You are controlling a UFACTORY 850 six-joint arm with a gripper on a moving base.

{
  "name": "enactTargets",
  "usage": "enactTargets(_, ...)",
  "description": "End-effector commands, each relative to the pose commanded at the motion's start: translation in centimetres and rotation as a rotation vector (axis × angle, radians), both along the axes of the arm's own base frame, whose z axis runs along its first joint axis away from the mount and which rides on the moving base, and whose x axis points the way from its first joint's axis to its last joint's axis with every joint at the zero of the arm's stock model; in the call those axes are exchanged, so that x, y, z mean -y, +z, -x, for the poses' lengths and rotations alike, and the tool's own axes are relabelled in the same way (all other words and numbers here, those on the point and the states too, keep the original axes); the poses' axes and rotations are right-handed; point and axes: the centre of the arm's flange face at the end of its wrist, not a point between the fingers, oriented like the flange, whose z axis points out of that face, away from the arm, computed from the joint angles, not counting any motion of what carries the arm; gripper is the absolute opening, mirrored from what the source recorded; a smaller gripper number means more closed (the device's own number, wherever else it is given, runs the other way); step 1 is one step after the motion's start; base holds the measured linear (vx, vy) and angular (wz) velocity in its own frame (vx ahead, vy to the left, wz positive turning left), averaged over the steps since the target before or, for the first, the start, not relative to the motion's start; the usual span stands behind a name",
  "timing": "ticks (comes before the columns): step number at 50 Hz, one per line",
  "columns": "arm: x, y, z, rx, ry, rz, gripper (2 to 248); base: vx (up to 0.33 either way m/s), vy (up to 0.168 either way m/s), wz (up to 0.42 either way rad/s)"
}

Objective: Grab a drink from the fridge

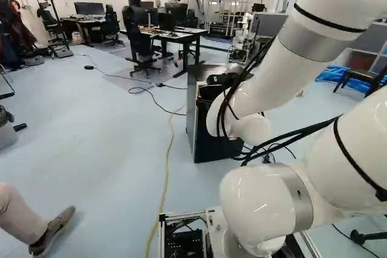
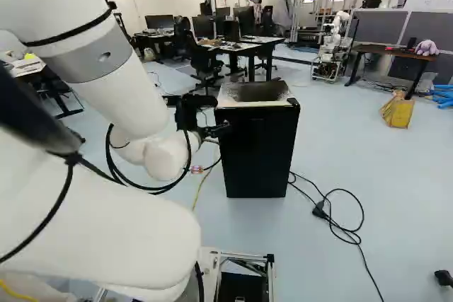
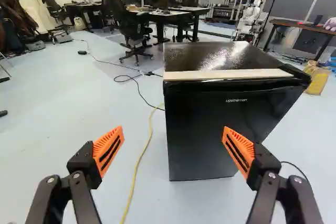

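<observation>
Orange pads (image 3: 108, 150) stand closest to me, spread wide on the two fingers of my hand (image 3: 172, 128), with nothing between them and neither one touching anything. I judge that wide spread useful for lining up on a door edge, since no part of the job can be gripped from here without moving on. Behind the hand, the white arm (image 2: 117, 79) reaches forward and bends down at its far end, which brings the wrist low enough to face the black fridge (image 3: 210, 129). Just ahead, that fridge sits upright on the floor (image 3: 79, 103), its door looking shut, one upright front edge showing through the gap between my fingers. A dark fitting (image 3: 295, 72) at the opposite top corner could be the hinge cover; if so, I'd work the edge facing my gap. The pale strip (image 3: 226, 74) along the top front may be there to help with opening, though I can't be sure. No drink shows in any view; I take it to be inside, so opening comes first, gently, lest the whole cabinet slide or tip. Farther off, beyond the fridge, the bench (image 1: 181, 38) carries monitors, well apart from my work.
</observation>
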Motion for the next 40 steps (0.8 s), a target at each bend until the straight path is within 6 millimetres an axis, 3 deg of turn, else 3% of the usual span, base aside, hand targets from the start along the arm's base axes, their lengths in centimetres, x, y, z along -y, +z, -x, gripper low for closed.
enactTargets(40,-0.8,0.2,-1.7,-0.008,-0.018,-0.024,247,0.000,0.000,0.000)
